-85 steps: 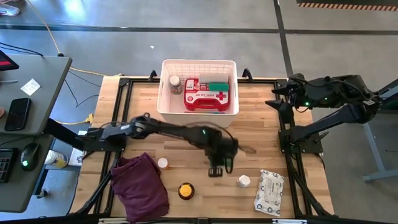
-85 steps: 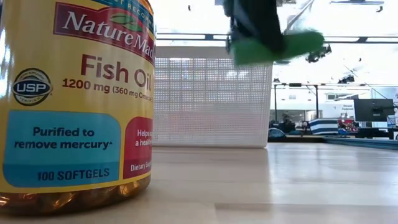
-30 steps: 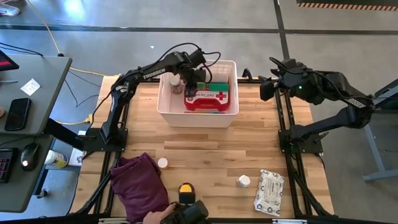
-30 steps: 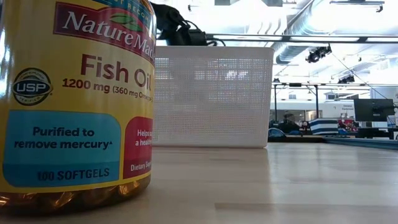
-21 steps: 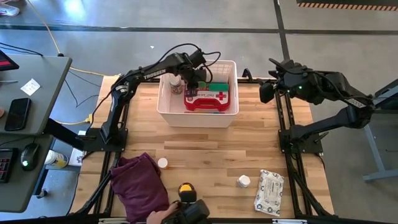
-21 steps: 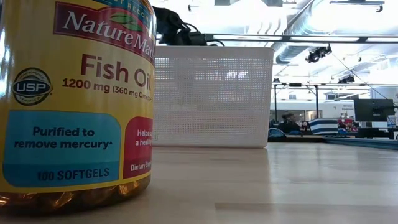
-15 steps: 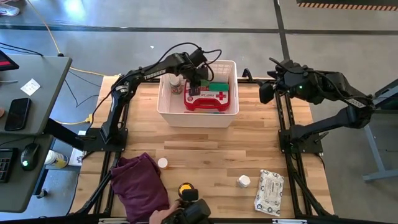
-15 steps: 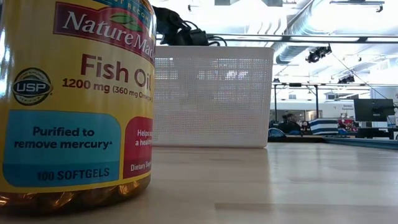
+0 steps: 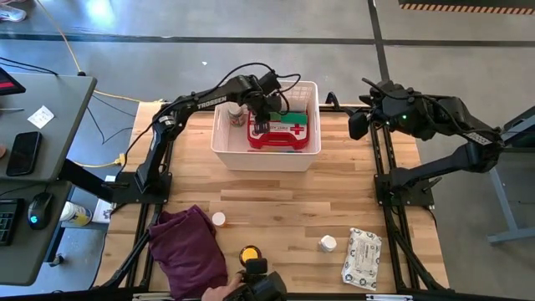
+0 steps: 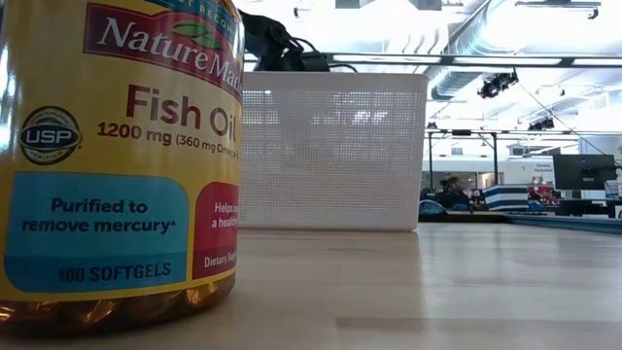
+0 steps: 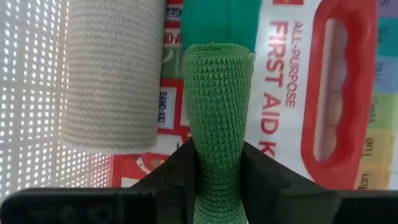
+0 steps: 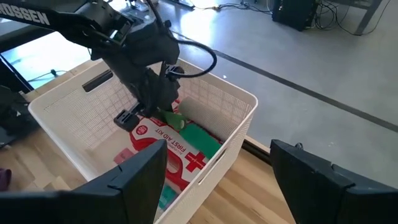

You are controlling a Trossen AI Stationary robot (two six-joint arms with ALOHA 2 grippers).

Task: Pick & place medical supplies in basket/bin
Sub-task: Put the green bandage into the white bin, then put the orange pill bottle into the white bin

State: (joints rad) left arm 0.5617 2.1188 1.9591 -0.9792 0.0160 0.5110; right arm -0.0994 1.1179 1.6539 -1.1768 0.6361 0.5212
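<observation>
— Where is the left gripper (image 9: 261,114) right now?

— Reached down inside the white basket (image 9: 224,142), above the red first-aid case (image 9: 288,132). In the left wrist view its two dark fingers (image 11: 177,167) are clamped on a green roll (image 11: 216,118), which stands between them and points toward the case's "FIRST AID" lettering. A beige bandage roll (image 11: 112,74) lies just beside the green one, against the basket's perforated wall.

— Anything else in the basket?

— A small bottle (image 9: 236,111) in the far left corner, a teal-green pack (image 9: 292,116) lying on the case, and the coloured cells of a pill organiser (image 11: 387,106) at the case's edge.

— And the right gripper?

— The right gripper (image 9: 358,123) hangs over the table's far right edge, clear of the basket, fingers spread wide with nothing between them.

— What remains on the table?

— A fish oil bottle (image 9: 249,255) at the near edge, a small white-capped bottle (image 9: 219,219) beside the purple cloth (image 9: 188,251), another white bottle (image 9: 328,243) just beside the white wipes pack (image 9: 362,257). A hand (image 9: 219,294) shows at the near edge next to a dark object I cannot identify.
</observation>
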